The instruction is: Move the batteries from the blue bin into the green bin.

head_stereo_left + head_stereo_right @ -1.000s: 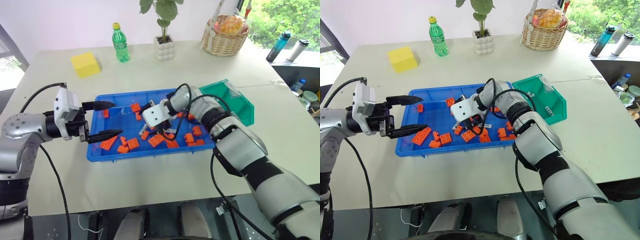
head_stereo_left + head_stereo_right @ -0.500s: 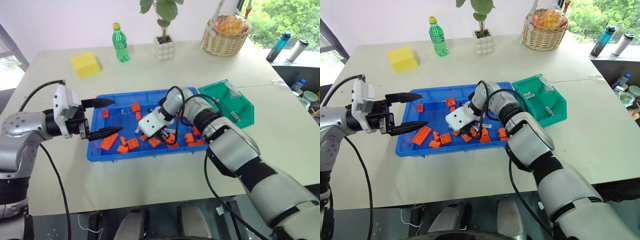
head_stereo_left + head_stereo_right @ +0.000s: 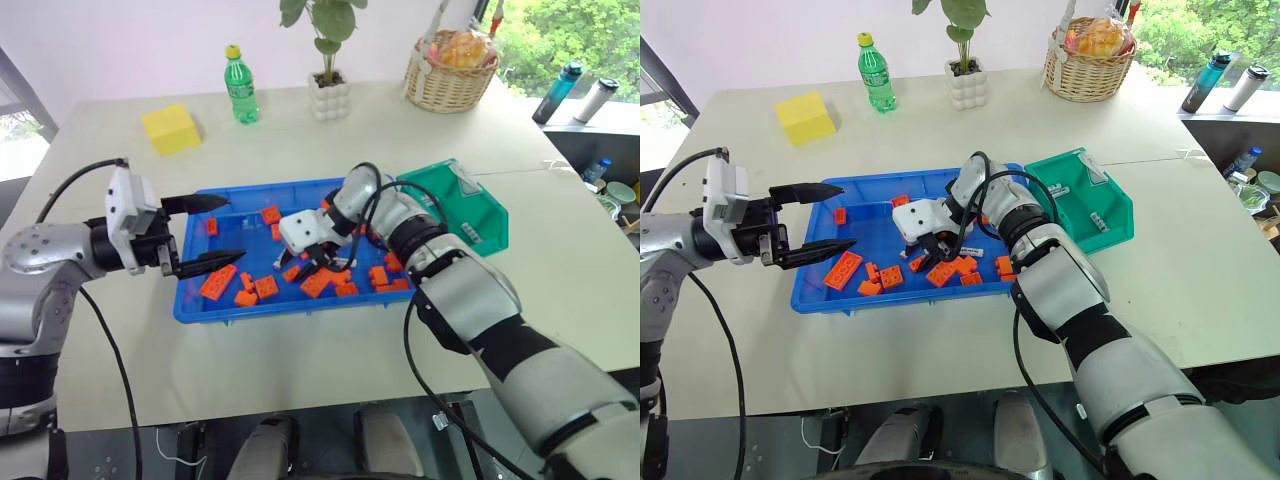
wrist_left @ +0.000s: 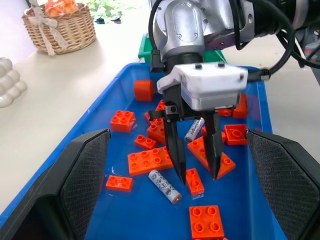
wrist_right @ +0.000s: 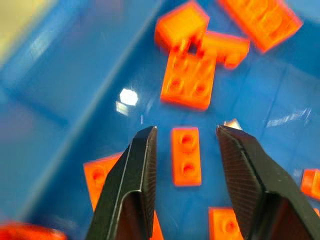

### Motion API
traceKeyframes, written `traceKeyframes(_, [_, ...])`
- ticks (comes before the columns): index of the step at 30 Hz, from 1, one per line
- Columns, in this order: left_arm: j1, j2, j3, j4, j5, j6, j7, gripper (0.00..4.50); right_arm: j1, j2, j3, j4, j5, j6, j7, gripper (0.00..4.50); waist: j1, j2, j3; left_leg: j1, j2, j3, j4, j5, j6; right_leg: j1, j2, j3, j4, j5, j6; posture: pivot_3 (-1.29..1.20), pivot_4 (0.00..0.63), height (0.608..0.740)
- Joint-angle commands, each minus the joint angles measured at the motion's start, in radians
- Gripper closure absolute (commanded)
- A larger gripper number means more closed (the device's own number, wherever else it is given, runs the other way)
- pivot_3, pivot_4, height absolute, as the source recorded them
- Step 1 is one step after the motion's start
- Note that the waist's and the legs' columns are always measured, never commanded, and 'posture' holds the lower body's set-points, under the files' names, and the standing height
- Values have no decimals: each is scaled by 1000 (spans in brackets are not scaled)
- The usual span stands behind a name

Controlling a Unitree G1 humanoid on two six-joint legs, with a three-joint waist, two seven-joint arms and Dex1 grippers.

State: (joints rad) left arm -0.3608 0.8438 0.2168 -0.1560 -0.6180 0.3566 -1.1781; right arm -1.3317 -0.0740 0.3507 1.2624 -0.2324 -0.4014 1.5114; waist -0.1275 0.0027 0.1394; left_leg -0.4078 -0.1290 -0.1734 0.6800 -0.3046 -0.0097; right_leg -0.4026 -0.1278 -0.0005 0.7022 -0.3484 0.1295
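The blue bin (image 3: 280, 308) lies mid-table, holding several orange bricks (image 3: 218, 283) and batteries. One battery (image 4: 164, 186) lies flat on the bin floor beside my right gripper (image 4: 198, 175). Another battery (image 4: 194, 130) lies just behind its fingers. The right gripper points down into the bin, open, with nothing held. A small orange brick (image 5: 186, 156) lies on the floor under the gap between the fingers. My left gripper (image 3: 235, 231) hovers level over the bin's left end, open wide and empty. The green bin (image 3: 490, 215) stands against the blue bin's right end.
Far side of the table: a yellow block (image 3: 170, 128), a green bottle (image 3: 240, 85), a white plant pot (image 3: 329, 95) and a wicker basket (image 3: 450, 70). Two drink bottles (image 3: 560, 92) stand off to the right, beyond the table.
The right gripper rolled at the wrist, dipped among the bricks, then lifted back a little with its fingers apart. The left arm shifted only slightly.
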Motion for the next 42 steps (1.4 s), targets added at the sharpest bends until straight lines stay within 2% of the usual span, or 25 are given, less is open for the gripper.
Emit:
traceKeyframes(1, [-26, 6, 8, 3, 9, -25, -6, 0, -51, 11, -38, -45, 35, 25, 1, 2456, 0, 0, 0, 0, 0, 0, 0, 0, 0, 0, 0, 0, 0, 0, 0, 0, 150, 737])
traceKeyframes(5, [-32, 5, 4, 7, 11, -28, -8, 0, -83, 18, -68, -33, 51, 65, -28, 2456, 0, 0, 0, 0, 0, 0, 0, 0, 0, 0, 0, 0, 0, 0, 0, 0, 150, 737])
traceKeyframes(13, [-13, 5, 15, -14, 7, -22, -7, 0, -75, 14, 47, 18, -128, -48, -292, 2456, 0, 0, 0, 0, 0, 0, 0, 0, 0, -1, 0, 0, 1, 0, 0, 0, 150, 737])
traceKeyframes(19, [11, 13, 36, -33, 0, -15, 4, 0, -63, 8, 93, 44, -194, -104, -367, 2456, -1, 0, 0, 0, 0, 0, 0, 0, 0, -1, 0, 0, 1, 0, 0, 0, 150, 737])
traceKeyframes(29, [22, 14, 45, -44, 1, -16, 15, 0, -67, 12, 57, 58, -177, -85, -351, 2456, -2, 0, 0, 0, 0, 0, 0, 0, 0, -1, 0, 0, 1, 0, 0, 0, 150, 737])
traceKeyframes(34, [13, 12, 37, -41, 2, -17, 18, 0, -52, -3, 99, 55, -227, -134, -378, 2456, -1, 0, 0, 0, 0, 0, 0, 0, 0, -1, 0, 0, 1, 0, 0, 0, 150, 737])
traceKeyframes(42, [2, 13, 33, -34, 4, -21, 16, 0, -53, -2, 81, 60, -217, -116, -378, 2456, -2, 0, 0, 0, 0, 0, 0, 0, 0, -1, 0, 0, 1, 0, 0, 0, 150, 737])
